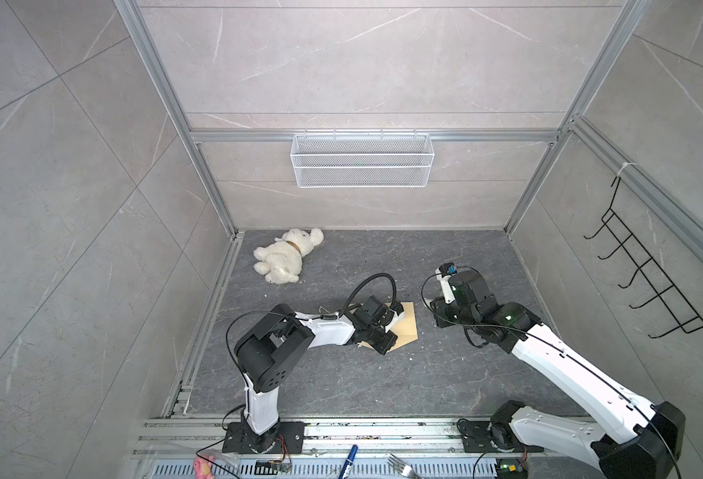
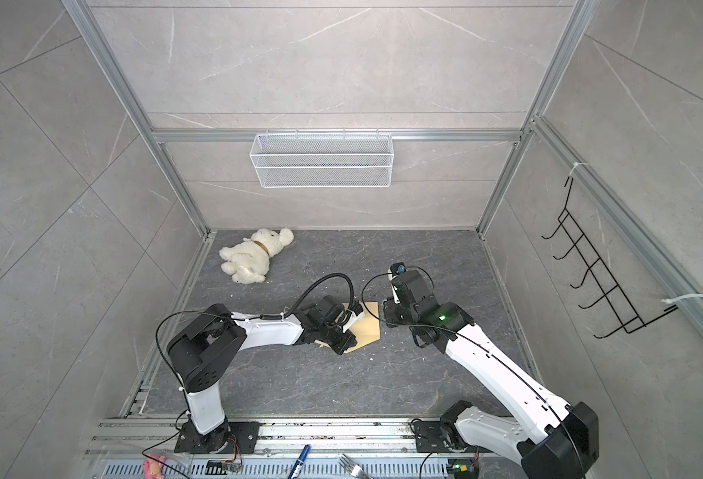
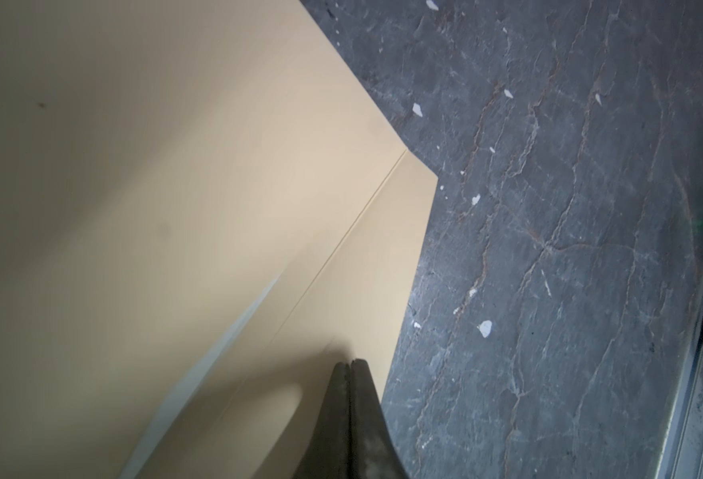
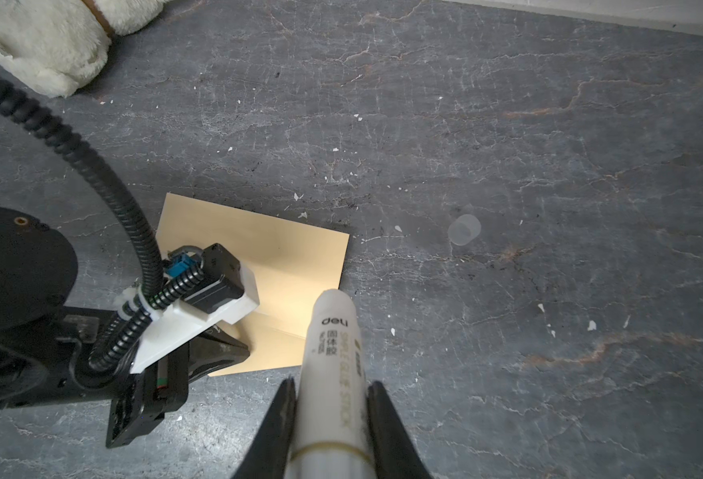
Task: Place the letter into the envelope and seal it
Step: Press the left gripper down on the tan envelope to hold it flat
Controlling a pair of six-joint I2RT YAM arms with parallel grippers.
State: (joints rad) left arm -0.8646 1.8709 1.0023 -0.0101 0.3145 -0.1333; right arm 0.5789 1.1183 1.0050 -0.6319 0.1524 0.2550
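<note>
Dark grey stone-look table [image 4: 528, 124], tiled booth: gluing step at the envelope [image 4: 283, 257].

The envelope lies flat with the left gripper [image 3: 351, 363] on top of it. Its jaws are pressed together with nothing between them, and the tips are moving low over the envelope's open flap. The right gripper [image 4: 333, 381] is clamped on an uncapped glue stick [image 4: 333, 331], whose tip is held high, off to the right of the envelope. A clear cap [image 4: 464, 229] sits well apart from the envelope. You cannot see the letter in any view; it is probably already inside. Pin the envelope firmly and lower the stick until it just touches. Draw it along the flap strip in one light pass, away from the pinned end so the paper does not buckle.
</note>
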